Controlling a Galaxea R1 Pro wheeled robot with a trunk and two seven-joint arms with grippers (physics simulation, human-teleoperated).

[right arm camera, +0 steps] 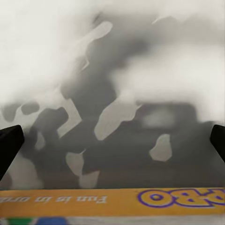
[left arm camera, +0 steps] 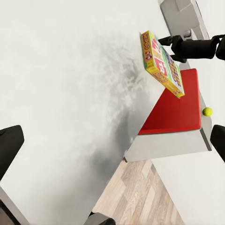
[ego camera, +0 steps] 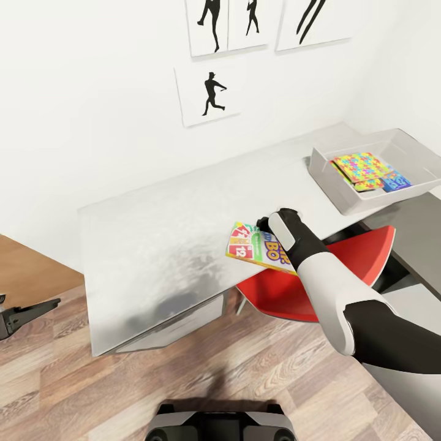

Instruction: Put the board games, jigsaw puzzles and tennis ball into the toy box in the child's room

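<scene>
While the right gripper [ego camera: 267, 225] is open at one edge of the board game [ego camera: 257, 246], resting on the table [ego camera: 159, 245] at its front edge, the flat, stiff, light box looks liable to pivot, so a mid-edge hold suits; left gripper [ego camera: 27, 311] state unclear.

The room was bright and evenly lit, with no glare. Soft grey shadows mottled the table [ego camera: 159, 245] towards its front edge. The right wrist view was blurred over the table, but the board game [right arm camera: 112, 202] edge clear; the head view stayed sharp.
</scene>
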